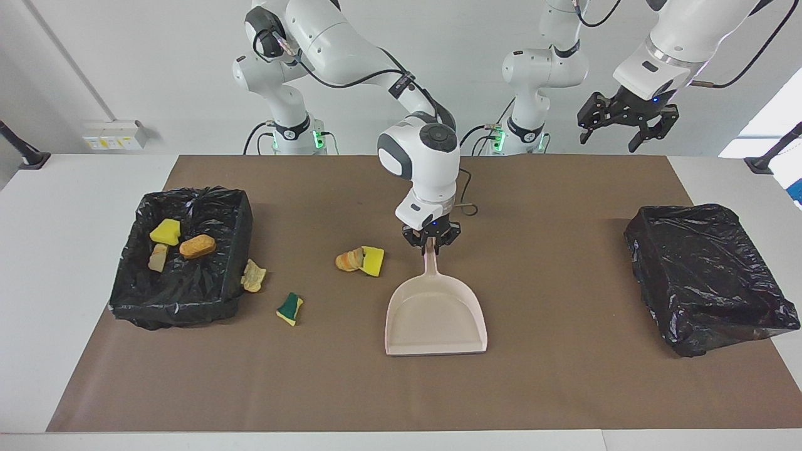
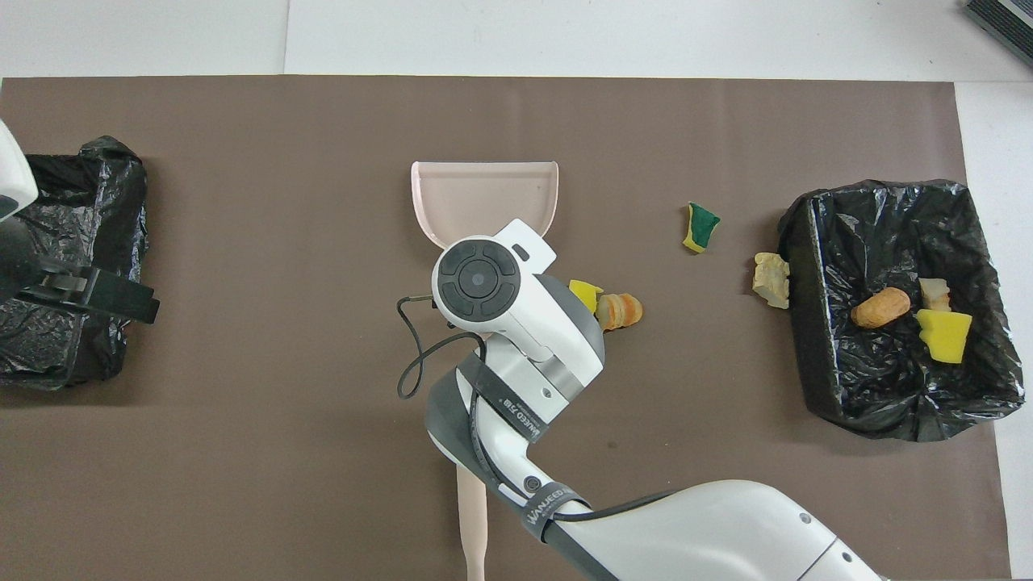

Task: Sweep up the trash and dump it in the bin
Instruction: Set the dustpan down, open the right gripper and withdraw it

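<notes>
**A:** Facing view: why park the dustpan [image 1: 435, 313] there?

**B:** My right gripper [image 1: 431, 241] is at its handle, though I can't tell if it clamps. The pan lies flat beside the yellow sponge [image 1: 373, 260] and bread lump [image 1: 348, 260], ready for sweeping. My left gripper [image 1: 626, 125] waits high, spread wide.

**A:** Overhead?

**B:** Three scraps are in the lined bin [image 2: 795, 242]. The green sponge [image 2: 700, 227] and tan lump [image 2: 771, 278] lie outside.

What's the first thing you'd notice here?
The right pincer at the handle of a beige dustpan lying mid-table. Beside it sit scraps, and more fill the black bin at the right arm's end. The left pincer waits, raised and open.
</notes>
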